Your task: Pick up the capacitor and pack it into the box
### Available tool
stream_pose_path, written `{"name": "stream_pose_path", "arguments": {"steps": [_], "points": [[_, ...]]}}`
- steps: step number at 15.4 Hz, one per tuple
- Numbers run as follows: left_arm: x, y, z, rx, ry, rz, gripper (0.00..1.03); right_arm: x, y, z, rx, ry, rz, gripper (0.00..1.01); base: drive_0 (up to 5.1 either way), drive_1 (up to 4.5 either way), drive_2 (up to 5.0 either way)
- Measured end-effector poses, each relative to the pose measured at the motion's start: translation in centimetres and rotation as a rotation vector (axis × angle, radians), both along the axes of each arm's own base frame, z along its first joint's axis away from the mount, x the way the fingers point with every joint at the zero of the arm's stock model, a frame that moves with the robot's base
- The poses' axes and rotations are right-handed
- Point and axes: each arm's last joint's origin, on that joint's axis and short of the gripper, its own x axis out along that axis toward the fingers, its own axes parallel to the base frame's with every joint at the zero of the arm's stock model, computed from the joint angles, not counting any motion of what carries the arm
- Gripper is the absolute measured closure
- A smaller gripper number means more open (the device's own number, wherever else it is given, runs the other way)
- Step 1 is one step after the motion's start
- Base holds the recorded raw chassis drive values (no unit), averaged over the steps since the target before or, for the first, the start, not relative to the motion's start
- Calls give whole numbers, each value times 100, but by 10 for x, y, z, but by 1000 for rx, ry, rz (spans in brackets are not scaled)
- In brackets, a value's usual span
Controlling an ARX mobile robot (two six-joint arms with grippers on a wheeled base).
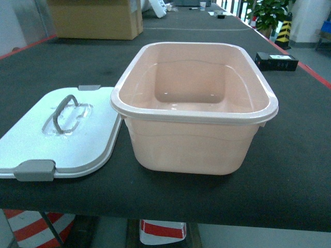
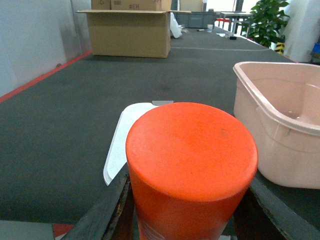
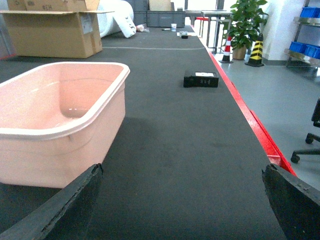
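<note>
Head view | box [image 1: 194, 111] holds nothing | lid [image 1: 62, 134] off, at 9 o'clock | left gripper [image 2: 190, 210] pinching orange capacitor [image 2: 191, 160] | right gripper [image 3: 180, 200] spread

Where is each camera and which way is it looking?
Head: up on the robot, looking down at the box and lid; no arms show.
Left wrist: on the left arm, facing along the table; jaws hold an orange cylinder, box on the right.
Right wrist: on the right arm, facing along the table; open jaws, nothing between them, box on the left.
All three share the box.
</note>
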Motion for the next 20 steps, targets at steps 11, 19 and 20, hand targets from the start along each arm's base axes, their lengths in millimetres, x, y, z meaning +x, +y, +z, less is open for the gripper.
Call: {"name": "stream_pose_path", "arguments": {"steps": [11, 19, 20], "points": [[0, 0, 0, 0, 5, -1, 59, 0, 0, 0, -1, 5, 0, 3, 0, 0, 0], [0, 0, 0, 0, 5, -1, 59, 0, 0, 0, -1, 5, 0, 3, 0, 0, 0], [0, 0, 0, 0, 5, -1, 59, 0, 0, 0, -1, 5, 0, 3, 0, 0, 0]]}}
